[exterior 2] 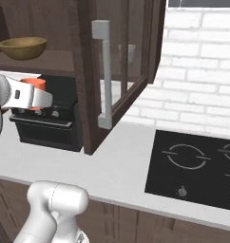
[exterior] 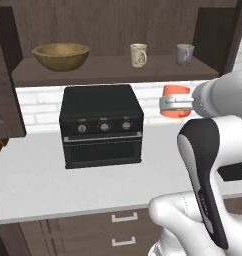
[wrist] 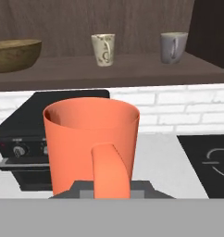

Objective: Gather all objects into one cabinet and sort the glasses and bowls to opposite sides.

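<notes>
Orange mug (wrist: 90, 143) sits clamped by its handle in gripper (wrist: 111, 187).

a kitchen: toaster oven (exterior: 102, 125) on a white counter (exterior: 38, 185), black cooktop (exterior 2: 197, 166), wood cabinet (exterior: 118, 67).

shelf (exterior: 108, 70): wooden bowl (exterior: 60, 55) at left, cream mug (exterior: 138, 54) midway, grey mug (exterior: 184, 54) right
worktop (exterior: 38, 180): black toaster oven (exterior: 102, 125) at the far wall

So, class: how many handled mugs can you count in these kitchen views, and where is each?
3. The cream mug and grey mug stand on the cabinet shelf; the orange mug is held in the hand, below the shelf.
</notes>
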Robot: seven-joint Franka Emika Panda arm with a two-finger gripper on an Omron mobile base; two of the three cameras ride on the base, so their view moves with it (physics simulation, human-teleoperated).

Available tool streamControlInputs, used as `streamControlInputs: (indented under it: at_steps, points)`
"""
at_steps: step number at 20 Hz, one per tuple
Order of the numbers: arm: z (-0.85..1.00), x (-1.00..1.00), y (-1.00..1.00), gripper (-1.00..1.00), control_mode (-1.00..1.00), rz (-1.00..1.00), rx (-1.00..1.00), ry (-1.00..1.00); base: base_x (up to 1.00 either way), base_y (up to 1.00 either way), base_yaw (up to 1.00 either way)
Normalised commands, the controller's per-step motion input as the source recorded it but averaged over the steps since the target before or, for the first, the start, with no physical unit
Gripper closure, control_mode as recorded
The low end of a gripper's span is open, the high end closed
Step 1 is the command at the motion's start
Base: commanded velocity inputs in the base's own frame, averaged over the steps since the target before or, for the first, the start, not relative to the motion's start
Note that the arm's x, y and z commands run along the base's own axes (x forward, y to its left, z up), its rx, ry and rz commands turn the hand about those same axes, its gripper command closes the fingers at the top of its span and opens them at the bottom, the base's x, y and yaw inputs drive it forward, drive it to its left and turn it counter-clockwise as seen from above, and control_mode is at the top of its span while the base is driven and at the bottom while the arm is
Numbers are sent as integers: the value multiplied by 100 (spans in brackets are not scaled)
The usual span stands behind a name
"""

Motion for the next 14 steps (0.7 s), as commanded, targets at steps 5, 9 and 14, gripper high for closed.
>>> streamControlInputs:
  at_steps: [5,9,14]
  points:
    - [0,0,0,100,100,0,0,0,83,-1,-18]
    - [0,0,0,100,100,0,0,0,81,-20,-6]
    - [0,0,0,100,100,0,0,0,24,-4,0]
